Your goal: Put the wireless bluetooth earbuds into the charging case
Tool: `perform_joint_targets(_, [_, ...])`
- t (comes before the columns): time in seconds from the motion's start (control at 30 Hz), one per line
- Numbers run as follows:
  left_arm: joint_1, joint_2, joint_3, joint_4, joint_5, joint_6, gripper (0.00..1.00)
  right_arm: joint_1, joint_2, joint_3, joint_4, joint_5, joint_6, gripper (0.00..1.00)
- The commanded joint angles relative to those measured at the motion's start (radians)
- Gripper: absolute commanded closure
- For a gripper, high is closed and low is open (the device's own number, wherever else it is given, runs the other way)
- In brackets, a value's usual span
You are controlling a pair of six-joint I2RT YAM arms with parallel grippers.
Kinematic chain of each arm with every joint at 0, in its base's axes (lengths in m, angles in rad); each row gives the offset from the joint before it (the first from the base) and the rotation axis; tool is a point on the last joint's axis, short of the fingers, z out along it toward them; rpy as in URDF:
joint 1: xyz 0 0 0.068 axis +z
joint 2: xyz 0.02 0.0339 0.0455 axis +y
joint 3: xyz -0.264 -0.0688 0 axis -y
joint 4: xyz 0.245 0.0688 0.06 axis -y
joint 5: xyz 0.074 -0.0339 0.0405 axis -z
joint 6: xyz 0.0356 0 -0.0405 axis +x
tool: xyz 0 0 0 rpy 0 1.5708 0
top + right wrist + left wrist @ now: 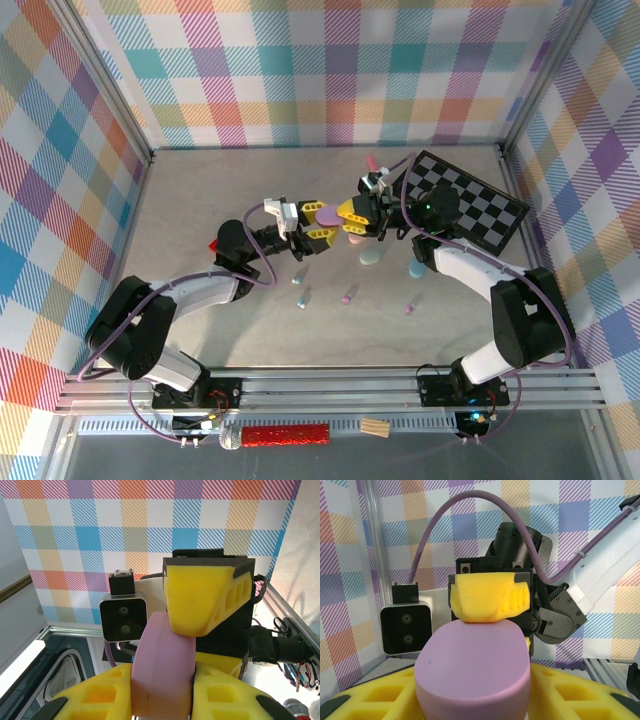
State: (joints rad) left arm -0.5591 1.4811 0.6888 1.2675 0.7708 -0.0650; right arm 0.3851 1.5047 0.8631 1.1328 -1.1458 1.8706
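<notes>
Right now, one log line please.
left fingers: closing on purple case | right fingers: gripping same case | earbuds: loose on table

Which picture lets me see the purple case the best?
The left wrist view: the purple case is big there, with its flat face and rounded side showing. The right wrist view catches it edge-on. The top view shows it tiny, from above.

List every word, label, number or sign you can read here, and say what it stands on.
No readable text anywhere. The purple case, the camera housing, the checkered board and the red glittery strip carry no legible marking.
</notes>
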Motion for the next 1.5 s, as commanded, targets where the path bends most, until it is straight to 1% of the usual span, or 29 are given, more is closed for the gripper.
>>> perform_joint_targets(0.0, [0.004, 0.005, 0.034, 0.065, 0.058, -0.007, 0.56, -0.002, 0.008, -0.009, 0.031, 0.013, -0.011, 1.00])
perform_joint_targets(0.13, [0.004, 0.005, 0.031, 0.063, 0.064, -0.001, 0.60, -0.002, 0.000, -0.009, -0.010, 0.013, -0.042, 0.99])
perform_joint_targets(0.2, [0.005, 0.004, 0.028, 0.061, 0.065, 0.002, 0.61, -0.001, -0.010, -0.005, -0.040, 0.018, -0.067, 0.85])
perform_joint_targets(0.27, [0.005, 0.002, 0.022, 0.057, 0.068, 0.004, 0.62, -0.005, -0.030, -0.002, -0.090, 0.023, -0.115, 0.67])
perform_joint_targets(0.33, [0.007, -0.006, 0.016, 0.040, 0.070, 0.004, 0.62, -0.020, -0.070, -0.002, -0.213, 0.042, -0.211, 0.49])
perform_joint_targets(0.4, [0.010, -0.023, 0.009, -0.003, 0.075, 0.012, 0.62, -0.035, -0.130, 0.011, -0.434, 0.065, -0.390, 0.37])
perform_joint_targets(0.47, [0.012, -0.053, -0.001, -0.082, 0.073, 0.041, 0.62, -0.048, -0.196, 0.049, -0.741, 0.109, -0.638, 0.26])
perform_joint_targets(0.57, [0.017, -0.111, 0.000, -0.263, 0.079, 0.084, 0.62, -0.049, -0.249, 0.142, -1.120, 0.192, -0.980, 0.20])
perform_joint_targets(0.63, [0.019, -0.147, 0.013, -0.404, 0.095, 0.115, 0.62, -0.045, -0.283, 0.185, -1.272, 0.266, -1.179, 0.18])
perform_joint_targets(0.67, [0.019, -0.164, 0.021, -0.475, 0.104, 0.131, 0.62, -0.042, -0.302, 0.197, -1.321, 0.296, -1.271, 0.16])
perform_joint_targets(0.8, [0.019, -0.212, 0.058, -0.684, 0.156, 0.163, 0.62, -0.009, -0.355, 0.230, -1.427, 0.360, -1.577, 0.13])
perform_joint_targets(0.87, [0.019, -0.227, 0.081, -0.774, 0.185, 0.172, 0.62, 0.039, -0.374, 0.256, -1.498, 0.410, -1.746, 0.12])
perform_joint_targets(0.93, [0.018, -0.240, 0.097, -0.835, 0.204, 0.177, 0.62, 0.106, -0.399, 0.253, -1.532, 0.450, -1.908, 0.10])
perform_joint_targets(1.0, [0.017, -0.251, 0.100, -0.859, 0.208, 0.183, 0.62, 0.158, -0.418, 0.240, -1.527, 0.485, -2.001, 0.09])
perform_joint_targets(1.17, [0.016, -0.278, 0.096, -0.872, 0.216, 0.186, 0.62, 0.218, -0.415, 0.221, -1.483, 0.562, -2.045, 0.09])
perform_joint_targets(1.23, [0.013, -0.281, 0.098, -0.873, 0.222, 0.185, 0.62, 0.242, -0.399, 0.224, -1.482, 0.612, -2.063, 0.09])
perform_joint_targets(1.3, [0.010, -0.283, 0.101, -0.875, 0.223, 0.186, 0.62, 0.250, -0.380, 0.230, -1.487, 0.654, -2.068, 0.09])
perform_joint_targets(1.47, [0.005, -0.288, 0.106, -0.879, 0.225, 0.186, 0.62, 0.256, -0.358, 0.237, -1.485, 0.686, -2.072, 0.09])
